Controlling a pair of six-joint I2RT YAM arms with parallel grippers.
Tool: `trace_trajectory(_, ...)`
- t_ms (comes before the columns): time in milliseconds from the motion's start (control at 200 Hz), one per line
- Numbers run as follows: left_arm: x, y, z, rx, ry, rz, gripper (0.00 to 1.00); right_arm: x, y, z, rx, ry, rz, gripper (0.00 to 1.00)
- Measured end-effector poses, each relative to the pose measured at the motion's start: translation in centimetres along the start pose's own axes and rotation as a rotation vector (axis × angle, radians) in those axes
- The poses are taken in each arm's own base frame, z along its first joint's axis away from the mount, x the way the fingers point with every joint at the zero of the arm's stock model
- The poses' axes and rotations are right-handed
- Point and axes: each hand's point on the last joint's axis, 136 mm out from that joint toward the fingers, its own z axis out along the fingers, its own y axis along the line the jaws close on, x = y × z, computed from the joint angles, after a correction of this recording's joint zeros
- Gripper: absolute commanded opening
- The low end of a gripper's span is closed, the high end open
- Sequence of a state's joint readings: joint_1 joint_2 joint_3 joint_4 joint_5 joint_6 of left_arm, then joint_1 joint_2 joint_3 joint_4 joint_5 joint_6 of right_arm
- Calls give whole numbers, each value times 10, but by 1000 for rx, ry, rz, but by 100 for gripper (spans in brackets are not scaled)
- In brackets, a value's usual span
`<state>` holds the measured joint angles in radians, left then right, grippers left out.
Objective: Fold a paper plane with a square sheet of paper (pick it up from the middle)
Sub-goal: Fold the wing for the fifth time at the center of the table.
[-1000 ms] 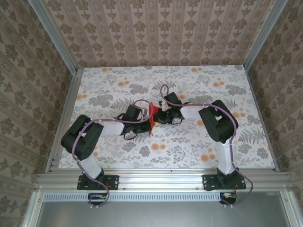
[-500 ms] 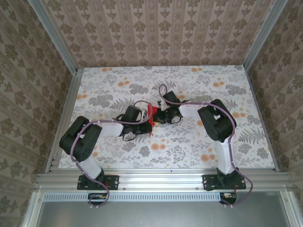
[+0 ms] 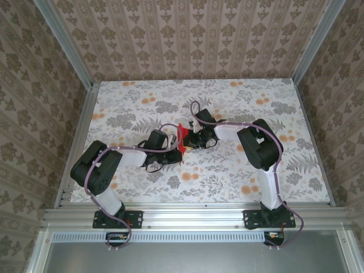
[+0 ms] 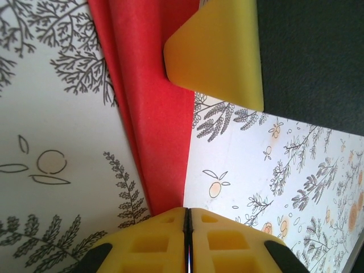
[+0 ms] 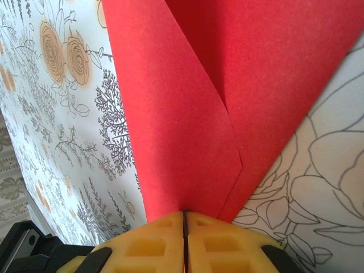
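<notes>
Pinching the folded red sheet (image 5: 193,102) near the middle of the table (image 3: 227,176), left tool (image 4: 187,219) and right tool (image 5: 185,222) are each closed on it from opposite sides; judged light, limp, easily torn, so grip the layered folds.

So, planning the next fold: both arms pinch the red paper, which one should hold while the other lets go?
Probably right. The right gripper has jaws shut on the red paper where two folded layers meet; the left gripper pinches only a narrow end.

right tool (image 5: 185,220) pinching creased red paper (image 5: 273,68), floral tabletop (image 5: 68,142)
</notes>
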<state>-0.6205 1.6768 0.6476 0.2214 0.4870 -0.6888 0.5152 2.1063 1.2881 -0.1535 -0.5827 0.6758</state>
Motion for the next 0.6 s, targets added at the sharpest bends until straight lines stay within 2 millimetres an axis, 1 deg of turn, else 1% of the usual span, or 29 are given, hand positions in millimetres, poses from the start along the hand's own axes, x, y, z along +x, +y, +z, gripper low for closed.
trace_trajectory(315,11,2,-5,-37,27,18,10,4,2,1,5,13,0,9)
trace_trajectory(600,41,0,-13,-66,126,42,10,4,2,1,7,16,1,9)
